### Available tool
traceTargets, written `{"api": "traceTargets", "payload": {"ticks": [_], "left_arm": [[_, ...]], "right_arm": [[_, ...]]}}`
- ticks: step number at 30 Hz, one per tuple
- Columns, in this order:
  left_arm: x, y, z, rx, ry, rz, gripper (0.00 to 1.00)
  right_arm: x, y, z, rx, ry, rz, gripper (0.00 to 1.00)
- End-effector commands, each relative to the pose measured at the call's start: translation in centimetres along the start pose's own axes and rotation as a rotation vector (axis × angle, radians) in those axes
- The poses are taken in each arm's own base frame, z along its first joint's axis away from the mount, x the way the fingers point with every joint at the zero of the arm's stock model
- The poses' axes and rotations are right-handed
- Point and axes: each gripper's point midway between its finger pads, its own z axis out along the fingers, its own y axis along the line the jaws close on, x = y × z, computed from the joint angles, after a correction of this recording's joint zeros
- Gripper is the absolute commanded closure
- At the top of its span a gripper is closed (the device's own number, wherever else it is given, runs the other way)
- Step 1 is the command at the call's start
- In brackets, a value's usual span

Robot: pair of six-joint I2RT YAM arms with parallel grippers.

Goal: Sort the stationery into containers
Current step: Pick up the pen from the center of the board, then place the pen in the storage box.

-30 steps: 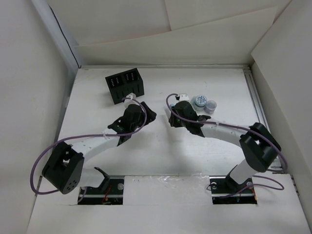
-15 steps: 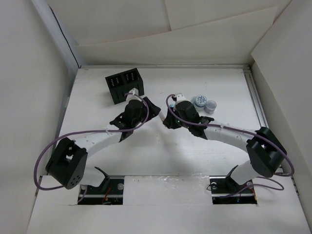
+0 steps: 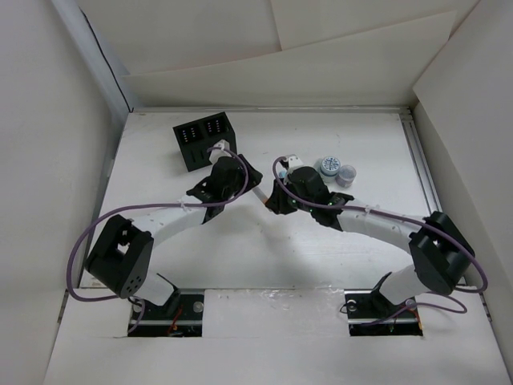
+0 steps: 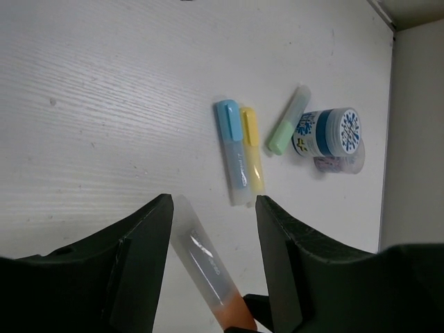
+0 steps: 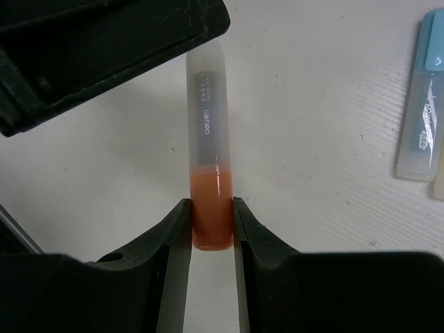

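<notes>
Evidently a handover sat mid-table: the right gripper (image 5: 211,208) pinched the orange-ended stick (image 5: 208,132) by its orange end while the left gripper (image 4: 214,208) stood spread around the clear end. By my judgement, the left needed to close squarely on the barrel before the right released. Counted: one black organiser box (image 3: 206,143) at eleven o'clock on the table (image 3: 377,136); two round pots at one o'clock, a patterned pot (image 3: 329,166) and a smaller pot (image 3: 346,174); four sticks, namely the held one, a light blue stick (image 4: 232,149), a yellow stick (image 4: 252,156) and a green stick (image 4: 288,130).

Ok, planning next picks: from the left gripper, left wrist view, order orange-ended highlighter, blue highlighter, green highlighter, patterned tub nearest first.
1. orange-ended highlighter: between the left gripper fingers
2. blue highlighter: just beyond
3. green highlighter: further right
4. patterned tub: far right
</notes>
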Motion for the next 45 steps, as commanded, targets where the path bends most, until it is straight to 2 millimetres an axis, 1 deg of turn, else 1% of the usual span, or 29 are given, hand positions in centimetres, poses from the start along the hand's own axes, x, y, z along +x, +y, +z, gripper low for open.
{"api": "traceTargets", "payload": {"ticks": [1, 2, 4, 5, 6, 8, 11, 12, 13, 14, 15, 18, 20, 23, 24, 25, 26, 28, 29, 32, 35, 38, 39, 40, 41, 42, 43, 44, 45], "left_arm": [[-2.0, -0.5, -0.3, 0.0, -0.053, -0.01, 0.52], [-1.6, -0.3, -0.3, 0.005, -0.045, -0.009, 0.52], [-1.8, -0.6, -0.5, 0.012, -0.05, -0.02, 0.52], [-1.4, -0.3, -0.5, 0.009, -0.037, -0.018, 0.52], [-1.6, -0.5, -0.7, 0.016, -0.042, -0.02, 0.52], [-1.3, -0.1, -0.7, 0.009, -0.037, -0.018, 0.48], [-1.2, -0.6, -1.0, 0.03, -0.025, -0.02, 0.48], [-1.0, -0.3, -1.0, 0.023, -0.02, -0.018, 0.48], [-1.2, -0.5, -1.2, 0.03, -0.025, -0.02, 0.48], [-0.6, 0.0, -1.2, 0.032, -0.015, -0.028, 0.48], [-0.6, 0.0, -1.2, 0.032, -0.015, -0.028, 0.48], [-0.4, -0.5, -1.2, 0.052, -0.003, -0.038, 0.48], [-0.4, -0.8, -1.0, 0.066, -0.001, -0.039, 0.52], [-0.3, -1.3, -1.1, 0.088, 0.008, -0.05, 0.61], [-0.4, -1.5, -1.1, 0.096, 0.003, -0.051, 0.63], [-0.4, -1.5, -1.1, 0.096, 0.003, -0.051, 0.69], [-0.3, -1.6, -1.2, 0.102, 0.011, -0.05, 0.72], [-0.4, -1.8, -1.2, 0.11, 0.006, -0.051, 0.78], [-0.4, -1.8, -1.2, 0.11, 0.007, -0.061, 0.85], [-0.2, -1.6, -0.9, 0.102, 0.012, -0.06, 1.0], [0.1, -1.2, -0.9, 0.094, 0.017, -0.058, 1.0], [-0.2, -1.4, -1.1, 0.102, 0.011, -0.05, 1.0], [-0.3, -1.3, -1.1, 0.095, 0.001, -0.051, 1.0], [-1.1, -1.8, -1.3, 0.102, -0.022, -0.054, 1.0], [-1.0, -1.3, -1.2, 0.083, -0.022, -0.043, 1.0], [-1.9, -1.5, -1.5, 0.081, -0.042, -0.049, 1.0], [-2.3, -2.0, -1.5, 0.091, -0.05, -0.04, 1.0], [-2.9, -1.7, -1.6, 0.078, -0.068, -0.045, 1.0], [-3.3, -1.9, -1.7, 0.076, -0.079, -0.047, 1.0]], "right_arm": [[-3.4, 2.5, -1.3, -0.084, -0.117, -0.02, 0.89], [-3.5, 2.3, -1.3, -0.076, -0.122, -0.02, 0.89], [-3.6, 2.1, -1.3, -0.065, -0.127, -0.019, 0.89], [-3.7, 1.9, -1.3, -0.052, -0.133, -0.018, 0.89], [-3.7, 1.9, -1.3, -0.052, -0.133, -0.018, 0.89], [-3.8, 1.7, -1.3, -0.041, -0.139, -0.017, 0.89], [-3.8, 1.8, -1.3, -0.042, -0.139, -0.008, 0.9], [-3.8, 1.8, -1.3, -0.042, -0.139, -0.008, 0.9], [-3.8, 1.8, -1.3, -0.042, -0.139, -0.008, 0.9], [-3.8, 1.8, -1.3, -0.042, -0.139, -0.008, 0.92], [-4.4, 2.1, -1.5, -0.052, -0.158, -0.008, 0.92], [-4.5, 3.1, -1.6, -0.101, -0.156, 0.007, 0.92], [-5.1, 3.6, -1.7, -0.122, -0.17, 0.005, 0.92], [-4.7, 3.6, -1.5, -0.126, -0.157, 0.004, 0.92], [-5.1, 3.8, -1.6, -0.131, -0.165, 0.013, 0.92], [-5.1, 3.8, -1.6, -0.131, -0.165, 0.013, 0.92], [-4.9, 3.7, -1.3, -0.127, -0.157, 0.014, 0.92], [-5.1, 3.8, -1.3, -0.132, -0.166, 0.013, 0.92], [-5.0, 4.0, -1.3, -0.14, -0.162, 0.012, 0.92], [-4.8, 3.9, -1.1, -0.136, -0.153, 0.022, 0.92], [-4.9, 4.0, -0.9, -0.137, -0.152, 0.031, 0.92], [-4.6, 3.8, -0.6, -0.132, -0.144, 0.032, 0.86], [-4.6, 3.9, -0.7, -0.133, -0.144, 0.042, 0.77], [-4.6, 3.9, -0.7, -0.133, -0.144, 0.042, 0.71], [-4.6, 3.9, -0.7, -0.133, -0.144, 0.042, 0.66], [-5.4, 4.3, -1.4, -0.146, -0.166, 0.05, 0.57], [-5.8, 4.5, -1.8, -0.153, -0.178, 0.049, 0.53], [-6.2, 4.8, -2.3, -0.16, -0.191, 0.048, 0.49], [-6.4, 4.6, -2.7, -0.149, -0.198, 0.05, 0.46]]}}
